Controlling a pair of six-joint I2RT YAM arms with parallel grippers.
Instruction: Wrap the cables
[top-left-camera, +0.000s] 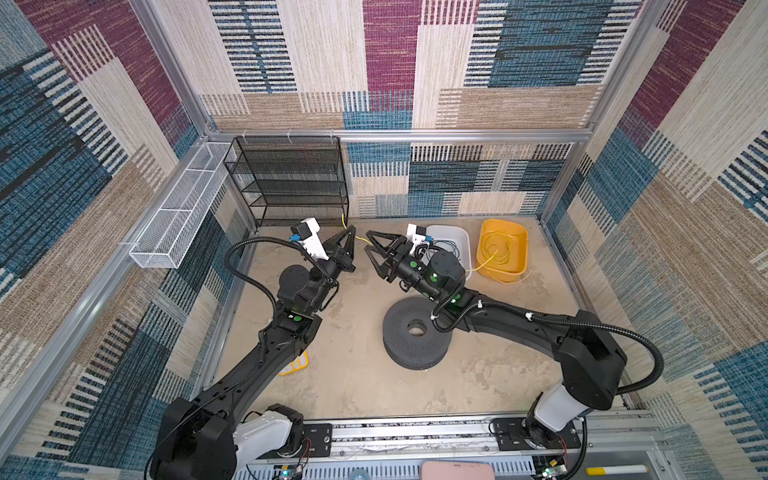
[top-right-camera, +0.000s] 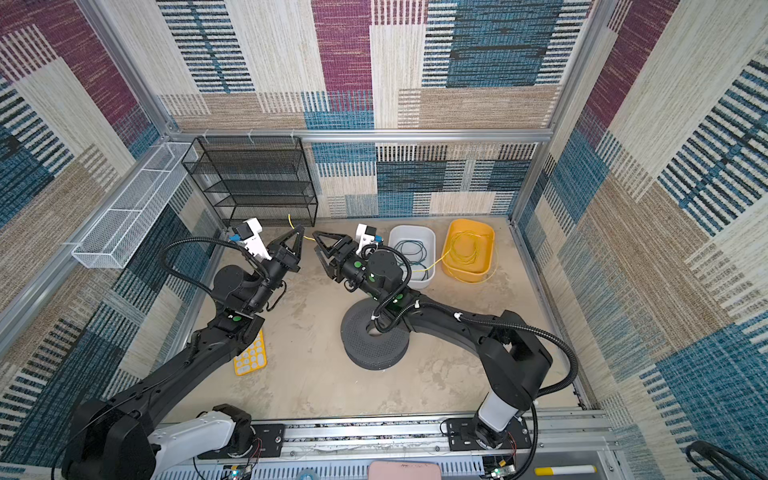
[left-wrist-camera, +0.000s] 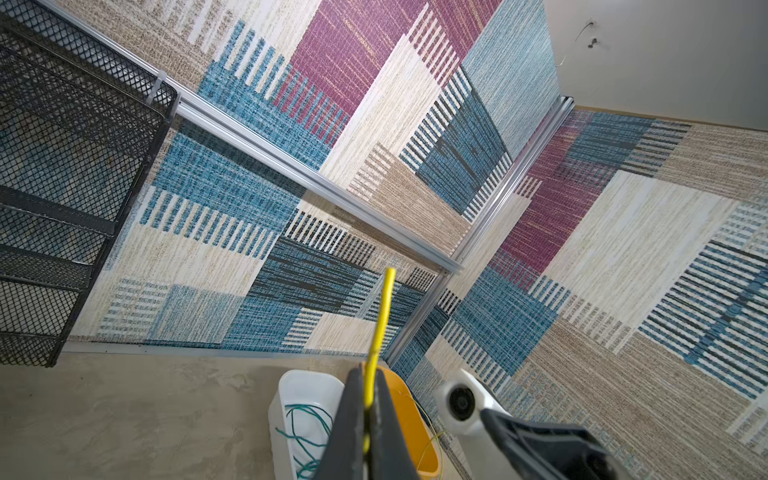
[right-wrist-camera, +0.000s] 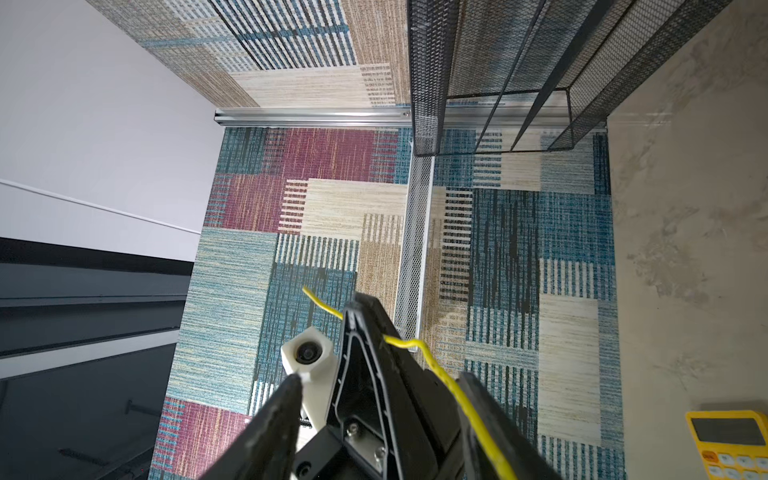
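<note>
Bright, even light, soft shadows, wide-angle bending at the edges.

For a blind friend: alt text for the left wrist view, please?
The shut left gripper pinches a yellow cable, its free end pointing at a patterned wall. Beyond: a white bin holding green cable, and a yellow bin.

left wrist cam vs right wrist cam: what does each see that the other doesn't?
Left wrist only: white bin holding the green cable, and the yellow bin. Right wrist only: yellow calculator, white mesh basket. Both: yellow cable pinched in the shut left end effector, plus the black mesh shelf.
</note>
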